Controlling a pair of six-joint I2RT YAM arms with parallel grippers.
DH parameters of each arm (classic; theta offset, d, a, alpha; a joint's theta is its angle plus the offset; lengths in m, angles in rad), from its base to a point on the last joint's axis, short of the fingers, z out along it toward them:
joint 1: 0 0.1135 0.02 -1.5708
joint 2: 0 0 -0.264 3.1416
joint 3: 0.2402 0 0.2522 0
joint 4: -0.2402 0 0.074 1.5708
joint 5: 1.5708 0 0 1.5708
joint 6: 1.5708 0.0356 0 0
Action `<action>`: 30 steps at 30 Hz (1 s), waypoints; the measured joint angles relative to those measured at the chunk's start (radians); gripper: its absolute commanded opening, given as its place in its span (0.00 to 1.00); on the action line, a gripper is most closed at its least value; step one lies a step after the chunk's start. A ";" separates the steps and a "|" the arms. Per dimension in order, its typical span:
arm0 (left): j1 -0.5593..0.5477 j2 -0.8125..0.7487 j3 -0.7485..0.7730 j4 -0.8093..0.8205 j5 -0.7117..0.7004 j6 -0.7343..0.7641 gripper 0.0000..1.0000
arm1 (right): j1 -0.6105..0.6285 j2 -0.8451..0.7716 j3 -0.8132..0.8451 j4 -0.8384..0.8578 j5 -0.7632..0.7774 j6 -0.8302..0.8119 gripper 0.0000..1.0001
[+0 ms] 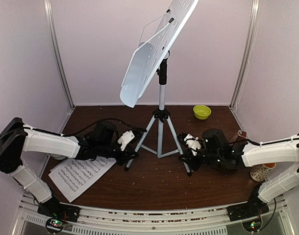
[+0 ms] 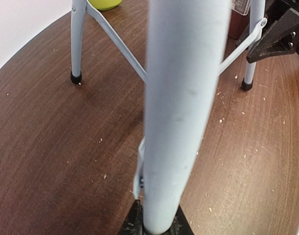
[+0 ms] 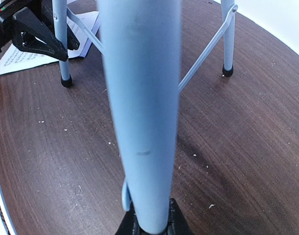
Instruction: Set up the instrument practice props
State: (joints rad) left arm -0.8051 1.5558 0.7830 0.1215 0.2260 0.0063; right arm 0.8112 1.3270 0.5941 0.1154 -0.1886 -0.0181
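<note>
From above, the white perforated music-stand desk on its silver tripod (image 1: 161, 98) stands on the dark wooden table (image 1: 154, 188), between the two arms. The left pincer (image 1: 130, 156) pinches the front-left leg (image 1: 143, 138) and the right pincer (image 1: 185, 155) pinches the front-right leg (image 1: 172, 136). Each leg slopes up and away from its pincer toward the mast. A printed sheet-music page (image 1: 78, 174) lies back along the left arm.

Left wrist: the leg runs lengthwise through the jaws.

Right wrist: the same grip, with crumb-speckled wood ahead. I judge both arms must move together.

On my feed: white desk (image 1: 157, 44) dotted with holes, silvery black-tipped tripod (image 1: 161, 132), 1 white page (image 1: 81, 175) of black notes, lime-green bowl (image 1: 202, 111), dark brown woodgrain table (image 1: 154, 188), mug (image 1: 260, 172) maybe speckled.
</note>
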 measured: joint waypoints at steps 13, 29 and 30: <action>0.016 -0.032 -0.052 0.037 -0.021 -0.031 0.00 | -0.005 0.104 0.113 -0.049 0.040 -0.029 0.00; 0.010 0.026 0.005 0.060 -0.185 -0.158 0.00 | -0.147 0.341 0.414 -0.133 -0.016 -0.192 0.34; -0.001 0.034 0.014 0.056 -0.198 -0.168 0.00 | -0.158 0.341 0.419 -0.138 -0.009 -0.175 0.40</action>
State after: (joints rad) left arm -0.8059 1.5894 0.7975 0.1780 0.0280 -0.1619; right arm 0.6537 1.6684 1.0130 -0.0227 -0.1974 -0.1928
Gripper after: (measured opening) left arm 0.108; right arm 0.232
